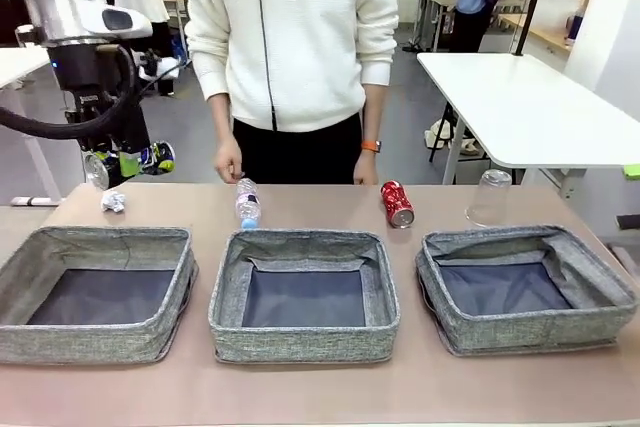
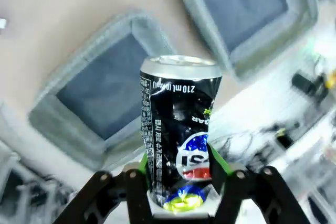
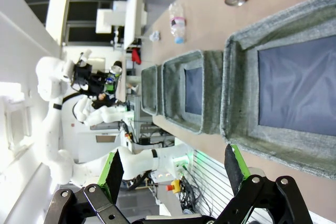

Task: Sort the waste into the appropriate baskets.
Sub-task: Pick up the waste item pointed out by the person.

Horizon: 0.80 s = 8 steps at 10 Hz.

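Left gripper [image 1: 122,161] clamped on the crushed can [image 2: 178,129], raised beyond the left basket [image 1: 100,238]. Centre the can over its basket, lower it within the soft walls, then release. Right gripper [image 3: 173,169] hangs open near the right basket [image 3: 240,77].

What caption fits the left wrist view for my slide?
The left gripper grips the crushed black can, grey baskets beyond.

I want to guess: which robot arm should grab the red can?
Right, probably: right gripper is open, empty, beside the right basket near the red can; left gripper holds the crushed can.
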Available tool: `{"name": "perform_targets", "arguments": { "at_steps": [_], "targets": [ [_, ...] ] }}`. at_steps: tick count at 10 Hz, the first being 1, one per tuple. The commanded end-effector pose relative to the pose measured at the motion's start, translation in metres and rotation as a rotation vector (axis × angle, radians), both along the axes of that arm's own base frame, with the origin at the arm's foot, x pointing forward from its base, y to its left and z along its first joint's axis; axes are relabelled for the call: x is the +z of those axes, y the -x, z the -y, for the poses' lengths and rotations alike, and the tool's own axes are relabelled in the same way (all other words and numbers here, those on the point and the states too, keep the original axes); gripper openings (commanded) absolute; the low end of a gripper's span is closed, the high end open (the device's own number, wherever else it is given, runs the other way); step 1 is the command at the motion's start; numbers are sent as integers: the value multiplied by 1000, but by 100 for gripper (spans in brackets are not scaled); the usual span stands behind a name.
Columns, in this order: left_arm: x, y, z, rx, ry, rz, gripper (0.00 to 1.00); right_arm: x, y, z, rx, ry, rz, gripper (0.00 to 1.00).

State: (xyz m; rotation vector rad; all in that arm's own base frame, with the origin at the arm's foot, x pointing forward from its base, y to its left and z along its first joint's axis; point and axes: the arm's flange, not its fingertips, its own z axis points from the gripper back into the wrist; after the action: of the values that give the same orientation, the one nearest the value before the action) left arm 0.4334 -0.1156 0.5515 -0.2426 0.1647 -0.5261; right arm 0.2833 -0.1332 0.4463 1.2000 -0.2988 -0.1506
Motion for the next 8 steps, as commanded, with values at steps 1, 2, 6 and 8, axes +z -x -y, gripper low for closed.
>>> {"name": "perform_targets", "arguments": {
  "at_steps": [1, 2, 6, 8],
  "targets": [
    [-21, 9, -2, 203, -26, 249, 0, 2, -2, 1, 8, -7, 30, 100],
    [-38, -3, -4, 55, -173, 384, 0, 2, -2, 1, 8, -7, 30, 100],
    [-13, 2, 0, 124, -11, 196, 42, 2, -2, 1, 8, -7, 30, 100],
    [18, 9, 39, 269, -40, 123, 42, 2, -2, 1, 8, -7, 30, 100]
  ]
}}
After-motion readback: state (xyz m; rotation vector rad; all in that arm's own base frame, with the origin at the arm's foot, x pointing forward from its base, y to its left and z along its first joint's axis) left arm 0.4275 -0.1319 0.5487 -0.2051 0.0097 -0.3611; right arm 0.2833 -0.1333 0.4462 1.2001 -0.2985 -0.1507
